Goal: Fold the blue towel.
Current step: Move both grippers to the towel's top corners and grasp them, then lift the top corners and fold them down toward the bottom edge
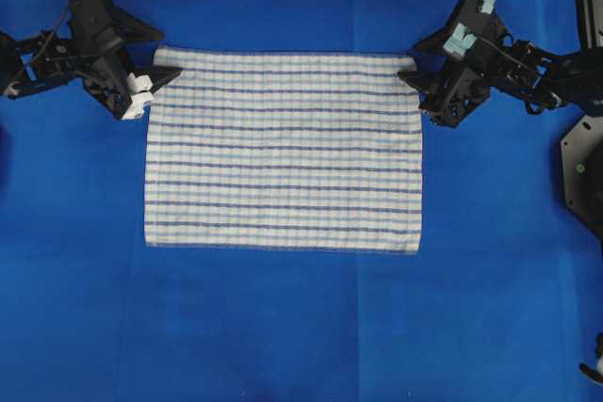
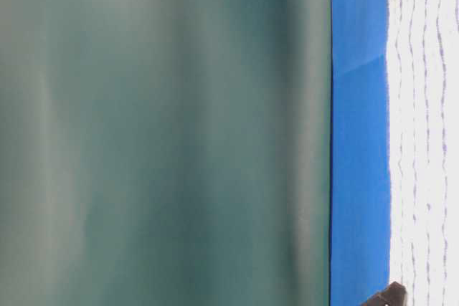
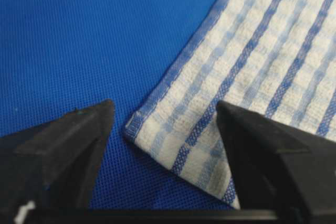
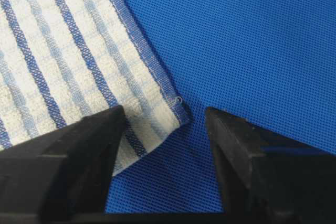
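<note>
From overhead, the blue towel point(image 1: 283, 150) lies flat and fully spread in the middle of the table point(image 1: 283, 327), its long edges running left to right, no fold in it yet. The left claw point(image 1: 155, 68) sits at the towel's far-left corner and the right claw point(image 1: 415, 63) at its far-right corner. That mirrored placement makes sense, I judge: taking both far corners at once lets the arms carry that edge over to the near edge and halve the cloth evenly

The table-level view is turned on its side and mostly filled by a blurred green backdrop. Only a strip of the towel point(image 2: 427, 141) on the blue covering point(image 2: 358, 141) shows, with a dark claw tip at the top edge and another at the bottom edge of the frame, both low beside the cloth; which is which I cannot tell here

In the left wrist view the left claw point(image 3: 165, 124) stands open, its two dark fingers point(image 3: 79, 145) straddling the towel's hemmed corner point(image 3: 173, 129), which lies flat between them, not pinched. The straddle readies a pinch on that corner

The right wrist view matches: the right claw point(image 4: 164, 124) is open, holding nothing, with the towel's corner point(image 4: 152, 114) between its fingers point(image 4: 247, 150) and one finger overlapping the cloth
</note>
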`<state>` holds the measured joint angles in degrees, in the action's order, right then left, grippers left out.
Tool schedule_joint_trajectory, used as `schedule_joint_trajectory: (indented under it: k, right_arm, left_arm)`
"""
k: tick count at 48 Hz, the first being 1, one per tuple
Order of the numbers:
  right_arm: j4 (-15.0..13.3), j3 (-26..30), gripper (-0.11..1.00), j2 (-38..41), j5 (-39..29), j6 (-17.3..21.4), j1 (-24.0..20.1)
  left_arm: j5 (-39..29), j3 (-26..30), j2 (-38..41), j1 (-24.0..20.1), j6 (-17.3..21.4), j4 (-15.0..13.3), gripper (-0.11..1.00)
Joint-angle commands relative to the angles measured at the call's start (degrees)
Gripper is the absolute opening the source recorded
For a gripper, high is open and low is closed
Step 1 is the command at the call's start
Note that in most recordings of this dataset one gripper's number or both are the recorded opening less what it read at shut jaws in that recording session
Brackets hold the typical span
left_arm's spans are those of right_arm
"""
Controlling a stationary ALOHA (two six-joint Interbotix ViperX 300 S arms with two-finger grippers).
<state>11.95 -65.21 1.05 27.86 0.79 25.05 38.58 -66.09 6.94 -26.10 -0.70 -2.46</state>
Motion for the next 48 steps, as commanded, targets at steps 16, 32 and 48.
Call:
schedule_joint_trajectory:
  k: [16,32,48]
  right_arm:
    - [0.3,0.4,0.05,-0.4,0.4,-0.2,-1.8]
    - [0.3,1.1,0.05,-4.2,-1.8,-0.2,-1.8]
    - [0.3,0.8,0.05,-12.0,-7.8,-0.3,-1.8]
  left_arm:
    - [-1.1,0.5,-0.4,1.0,0.0,-0.1,0.03]
    - [-1.9,0.8,-4.0,2.6,0.0,-0.1,0.03]
    - [-6.4,1.1,-9.3,3.9,0.1,-0.1,0.03]
